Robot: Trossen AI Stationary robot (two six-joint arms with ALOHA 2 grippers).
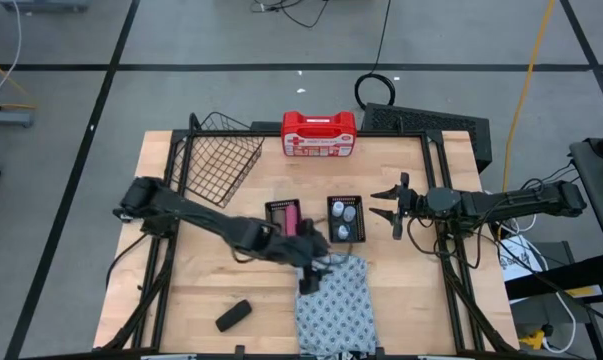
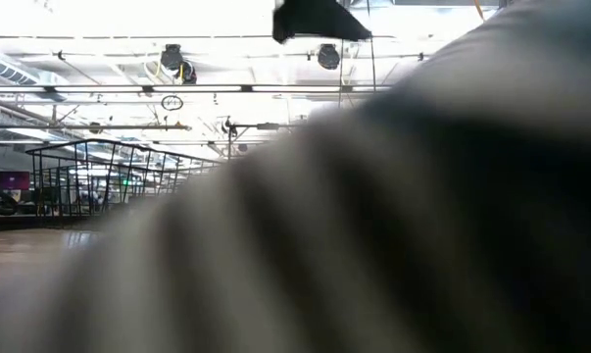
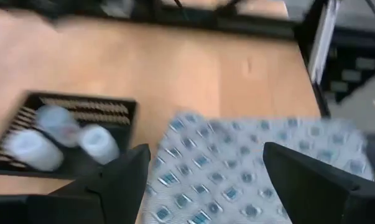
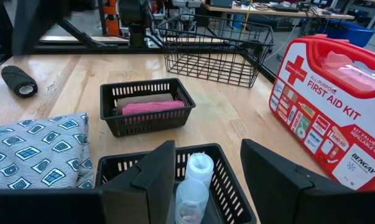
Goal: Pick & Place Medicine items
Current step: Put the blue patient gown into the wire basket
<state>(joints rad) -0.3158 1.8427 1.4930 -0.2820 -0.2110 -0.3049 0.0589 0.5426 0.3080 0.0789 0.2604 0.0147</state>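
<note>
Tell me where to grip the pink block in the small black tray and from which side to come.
Grip the pink block across its narrow width near the middle, coming straight down from above. It lies flat along the small black tray, beside a brown block, and the tray's walls close off the sides. The open left gripper over the patterned cloth is nearest.

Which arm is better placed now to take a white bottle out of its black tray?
Probably the right. The right gripper, open, sits just beside the tray holding the white bottles. The left gripper, also open, is over the patterned cloth.
</note>
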